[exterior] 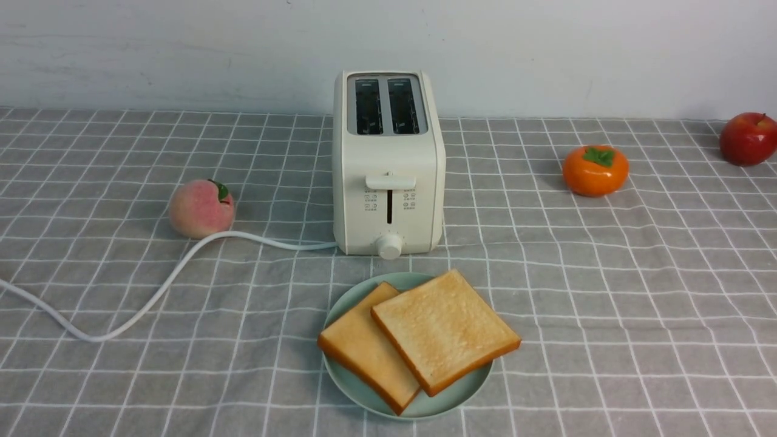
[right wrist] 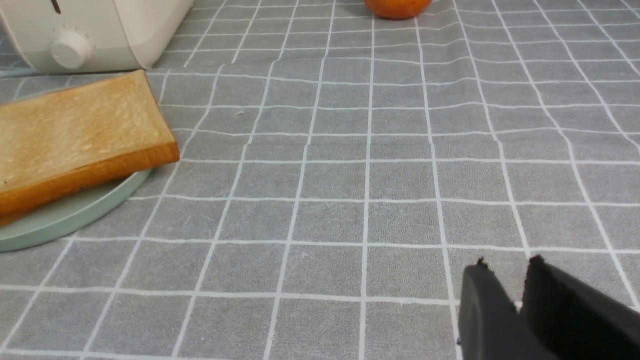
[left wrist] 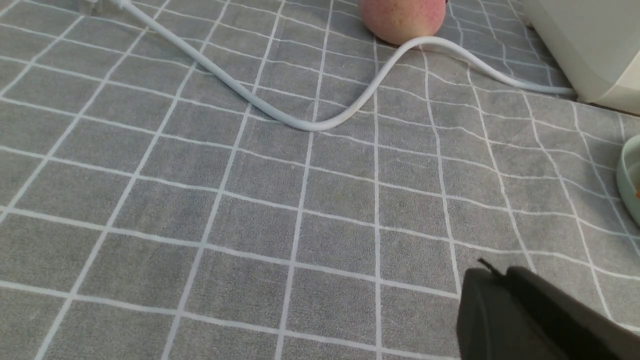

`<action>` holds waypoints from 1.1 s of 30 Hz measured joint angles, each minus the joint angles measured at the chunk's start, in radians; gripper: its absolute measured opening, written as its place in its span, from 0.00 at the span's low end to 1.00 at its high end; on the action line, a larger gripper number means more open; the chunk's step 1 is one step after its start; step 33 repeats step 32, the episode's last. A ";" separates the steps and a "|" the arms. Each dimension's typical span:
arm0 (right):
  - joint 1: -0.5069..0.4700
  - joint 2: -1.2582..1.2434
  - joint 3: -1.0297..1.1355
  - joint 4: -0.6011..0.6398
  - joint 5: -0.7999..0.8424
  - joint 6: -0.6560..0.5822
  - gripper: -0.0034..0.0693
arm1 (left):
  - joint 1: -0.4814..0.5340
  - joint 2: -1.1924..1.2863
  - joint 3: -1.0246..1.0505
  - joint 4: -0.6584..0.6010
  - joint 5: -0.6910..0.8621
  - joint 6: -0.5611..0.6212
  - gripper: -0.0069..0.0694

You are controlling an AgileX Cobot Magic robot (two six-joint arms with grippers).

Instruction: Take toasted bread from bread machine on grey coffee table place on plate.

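Note:
Two slices of toasted bread lie flat on the mint-green plate (exterior: 464,393), the right slice (exterior: 445,329) overlapping the left one (exterior: 358,349). Just behind the plate on the grey coffee table (exterior: 607,303) stands the cream bread machine (exterior: 388,164), and both of its slots look empty. Neither arm shows in the front view. My left gripper (left wrist: 500,272) is shut with nothing in it, low over bare cloth to the left of the plate's rim (left wrist: 629,175). My right gripper (right wrist: 508,262) has its tips slightly apart and empty, to the right of the plate (right wrist: 65,215) and toast (right wrist: 75,130).
A peach (exterior: 201,208) sits left of the toaster, with the white cord (exterior: 158,291) curving past it toward the table's left front. An orange persimmon (exterior: 595,170) and a red apple (exterior: 748,138) sit at the back right. A white wall stands behind the table.

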 joint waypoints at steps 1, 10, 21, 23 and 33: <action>0.000 0.000 0.000 0.000 0.000 0.000 0.22 | 0.000 0.000 0.000 0.000 0.000 0.000 0.13; 0.000 0.000 0.000 0.000 0.000 0.000 0.24 | 0.000 0.000 0.000 0.000 0.000 0.000 0.13; 0.000 0.000 0.000 0.000 0.000 0.000 0.25 | 0.000 0.000 0.000 0.000 0.000 0.000 0.14; 0.000 0.000 0.000 0.000 0.000 0.000 0.25 | 0.000 0.000 0.000 0.000 0.000 0.000 0.14; 0.000 0.000 0.000 0.000 0.000 0.000 0.27 | 0.000 0.000 0.000 0.000 0.000 0.000 0.14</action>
